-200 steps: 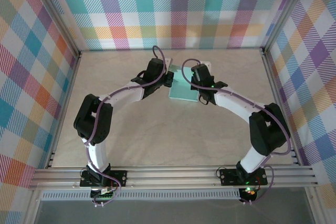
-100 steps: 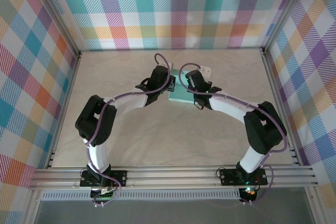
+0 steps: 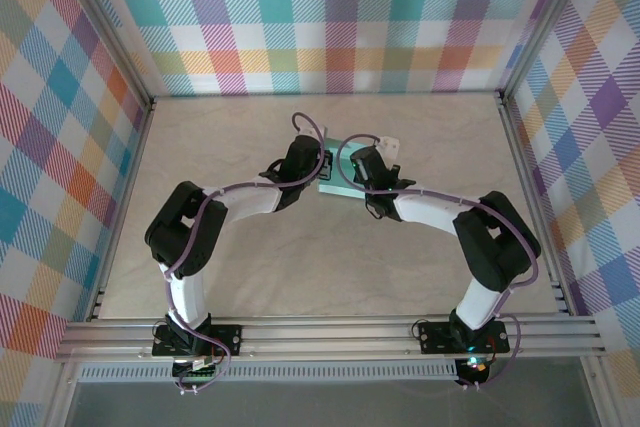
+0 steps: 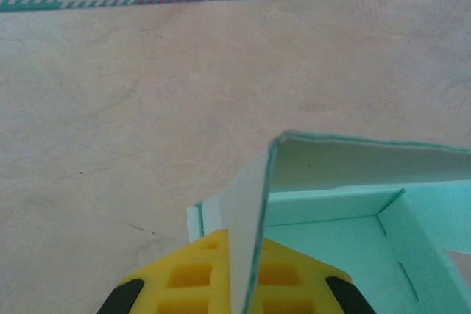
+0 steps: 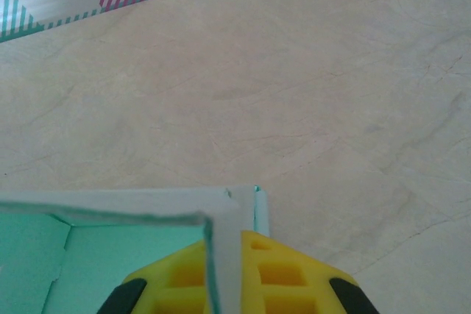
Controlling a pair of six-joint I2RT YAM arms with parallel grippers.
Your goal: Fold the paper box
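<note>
Paper box (image 3: 332,185): one item of pale mint card, partly erected. It sits on the far central area of the desk (image 3: 300,267), directly between the two wrist ends.

Enclosure: three plaid walls (image 3: 340,17) stand on the left, far and right sides of the single beige marbled desk.

Arms: two, black and white, with bases at the near edge. Both reach inward and meet at the paper box, the left arm (image 3: 240,192) from the left and the right arm (image 3: 440,212) from the right.

Paper box detail: the wrist views show a mint interior floor with side walls standing up around it. The outer faces of the walls look whitish.

Left pincer (image 4: 239,270): one. The yellow fingers are pressed together on an upright wall of the paper box, and the card edge runs between them.

Right pincer (image 5: 221,273): one. The yellow fingers are pressed together on an upright wall next to a corner of the paper box, with the card clamped between them.
</note>
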